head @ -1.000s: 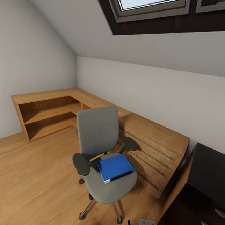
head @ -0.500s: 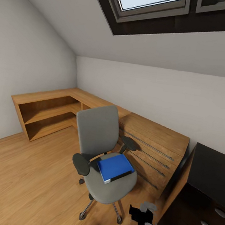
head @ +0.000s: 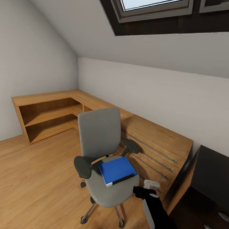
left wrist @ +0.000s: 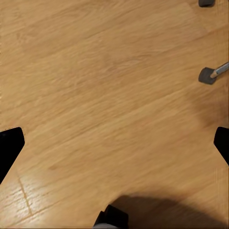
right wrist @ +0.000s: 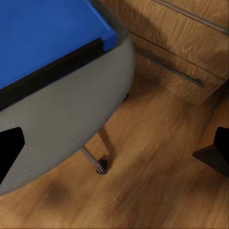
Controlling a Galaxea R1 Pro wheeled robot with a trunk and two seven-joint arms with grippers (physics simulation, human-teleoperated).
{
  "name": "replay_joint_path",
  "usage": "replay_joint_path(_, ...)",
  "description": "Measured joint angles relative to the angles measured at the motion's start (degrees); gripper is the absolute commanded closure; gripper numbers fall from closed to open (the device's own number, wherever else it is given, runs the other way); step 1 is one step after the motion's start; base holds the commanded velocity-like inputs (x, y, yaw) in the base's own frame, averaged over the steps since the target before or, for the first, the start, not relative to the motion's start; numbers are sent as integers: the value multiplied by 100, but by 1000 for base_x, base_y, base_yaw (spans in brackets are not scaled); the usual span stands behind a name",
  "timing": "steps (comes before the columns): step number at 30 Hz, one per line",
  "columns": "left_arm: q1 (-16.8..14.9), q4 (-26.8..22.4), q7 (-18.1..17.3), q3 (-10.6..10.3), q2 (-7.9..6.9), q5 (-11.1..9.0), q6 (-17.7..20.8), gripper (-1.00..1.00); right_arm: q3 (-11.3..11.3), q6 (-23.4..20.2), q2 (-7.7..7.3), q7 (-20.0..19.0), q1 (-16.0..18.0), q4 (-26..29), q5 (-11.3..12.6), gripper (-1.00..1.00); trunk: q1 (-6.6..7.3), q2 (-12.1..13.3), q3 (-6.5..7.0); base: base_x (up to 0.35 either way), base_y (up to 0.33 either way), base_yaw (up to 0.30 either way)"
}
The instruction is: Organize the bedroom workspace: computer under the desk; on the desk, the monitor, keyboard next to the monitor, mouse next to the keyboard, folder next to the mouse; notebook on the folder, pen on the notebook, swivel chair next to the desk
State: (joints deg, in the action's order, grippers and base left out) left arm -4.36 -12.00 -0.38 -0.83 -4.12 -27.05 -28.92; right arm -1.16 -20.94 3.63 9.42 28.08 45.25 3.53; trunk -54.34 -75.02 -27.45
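The grey swivel chair (head: 102, 141) stands on the wood floor, its back toward the low wooden cabinets. A bright blue folder (head: 116, 170) lies flat on its seat, seen close in the right wrist view as the folder (right wrist: 43, 38) on the grey seat (right wrist: 62, 124). My right gripper (head: 144, 190) hovers just beside the seat's right edge, near the folder's corner; its fingers stand wide apart, open and empty (right wrist: 117, 145). The left gripper (left wrist: 114, 143) is open over bare floor. The black desk (head: 213, 173) with its drawer unit is at the right.
Light wooden low cabinets (head: 154, 141) run along the back wall and wrap into the left corner, close behind the chair. A chair castor (left wrist: 207, 75) and the chair's metal legs (head: 88, 211) spread over the floor. Open wood floor (head: 20, 181) lies to the left.
My right arm has risen from the picture's lower edge and reached forward to the right side of the chair seat. Chair and folder have not moved.
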Motion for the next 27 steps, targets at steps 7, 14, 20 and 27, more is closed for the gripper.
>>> replay_joint_path(7, 0, 41, 0, -1, 0, 0, -4, -100, 14, -138, 6, -19, 10, 539, 8, -100, 0, 0, 0, 0, 0, 0)
replay_joint_path(14, 0, 46, 2, -5, 0, 0, -2, -100, 28, -131, 8, -31, 11, 784, 18, -100, 0, 0, 0, 0, 0, 0)
replay_joint_path(20, 0, 46, -1, -11, 0, 1, -2, -100, 15, -126, 7, -45, 11, 795, 59, -100, 3, 0, -1, 144, 0, 14)
replay_joint_path(27, 1, 45, 3, -12, 0, 0, -1, -100, -7, -126, 16, -63, 4, 792, 60, -100, 0, 0, -32, 85, 0, 178)
